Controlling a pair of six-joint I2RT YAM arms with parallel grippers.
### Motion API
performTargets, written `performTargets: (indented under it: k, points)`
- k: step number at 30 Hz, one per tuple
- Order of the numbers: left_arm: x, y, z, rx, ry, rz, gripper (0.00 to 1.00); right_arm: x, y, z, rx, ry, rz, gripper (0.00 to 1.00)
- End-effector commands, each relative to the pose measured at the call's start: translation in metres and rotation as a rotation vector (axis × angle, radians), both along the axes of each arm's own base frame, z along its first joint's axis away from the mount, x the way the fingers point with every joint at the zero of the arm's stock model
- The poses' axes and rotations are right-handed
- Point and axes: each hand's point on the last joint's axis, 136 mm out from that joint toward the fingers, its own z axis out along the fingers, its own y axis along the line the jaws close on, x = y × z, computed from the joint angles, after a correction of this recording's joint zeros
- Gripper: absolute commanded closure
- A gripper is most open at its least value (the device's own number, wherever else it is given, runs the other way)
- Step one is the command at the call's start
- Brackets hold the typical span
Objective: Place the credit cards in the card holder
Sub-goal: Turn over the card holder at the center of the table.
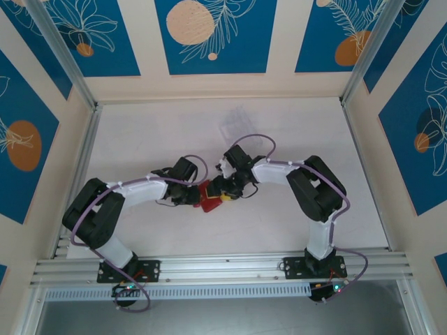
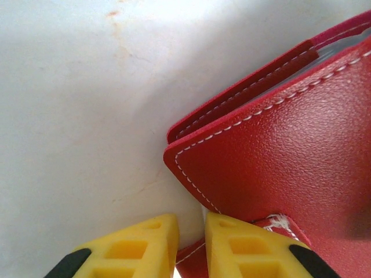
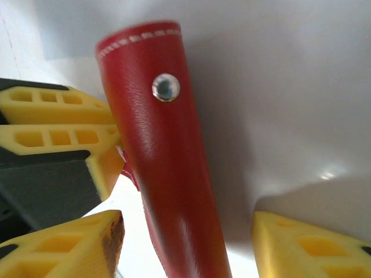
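Note:
The card holder point(image 1: 209, 198) is a red stitched wallet lying on the white table between the two arms. In the left wrist view its textured cover point(image 2: 290, 150) takes up the right side, with a grey inner sliver at the upper edge. My left gripper point(image 2: 191, 223) is part open around a thin red flap of the holder's edge. A long red snap tab point(image 3: 168, 168) with a silver stud point(image 3: 166, 87) runs between the wide-apart fingers of my right gripper point(image 3: 186, 226), which is open and touches nothing. The credit cards are hidden or out of view.
A clear plastic tray point(image 1: 237, 129) lies on the table behind the grippers. The left gripper's yellow fingers point(image 3: 58, 121) press close against the tab's left side in the right wrist view. Cage posts and patterned walls ring the white table point(image 1: 140, 139).

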Motion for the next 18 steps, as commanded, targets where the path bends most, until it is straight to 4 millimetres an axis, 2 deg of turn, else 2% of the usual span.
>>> performTargets:
  k: [1, 3, 6, 8, 10, 12, 15, 18]
  points:
    - [-0.025, 0.018, -0.028, 0.094, 0.083, -0.005, 0.80, -0.006, 0.019, 0.012, 0.097, 0.022, 0.045, 0.48]
    - [-0.025, 0.017, -0.028, 0.093, 0.082, -0.006, 0.80, -0.008, 0.022, 0.016, 0.121, 0.026, 0.047, 0.61]
    - [-0.024, 0.014, -0.024, 0.075, 0.074, -0.010, 0.80, -0.007, 0.017, 0.022, 0.122, 0.001, 0.033, 0.97]
    - [-0.021, 0.011, -0.015, 0.051, 0.050, -0.014, 0.79, -0.003, 0.003, 0.028, 0.089, -0.032, 0.000, 1.00]
    - [-0.017, 0.009, -0.002, 0.024, 0.014, -0.012, 0.72, 0.003, -0.018, 0.034, 0.019, -0.080, -0.052, 1.00]
    - [-0.013, 0.011, 0.011, 0.010, -0.022, -0.001, 0.67, 0.010, -0.054, 0.035, -0.141, -0.151, -0.128, 1.00]
    - [-0.010, 0.016, 0.024, 0.005, -0.060, 0.014, 0.63, 0.015, -0.115, 0.048, -0.416, -0.270, -0.230, 1.00]
    - [-0.012, 0.020, 0.025, 0.011, -0.055, 0.020, 0.63, 0.013, -0.163, 0.068, -0.608, -0.361, -0.296, 1.00]
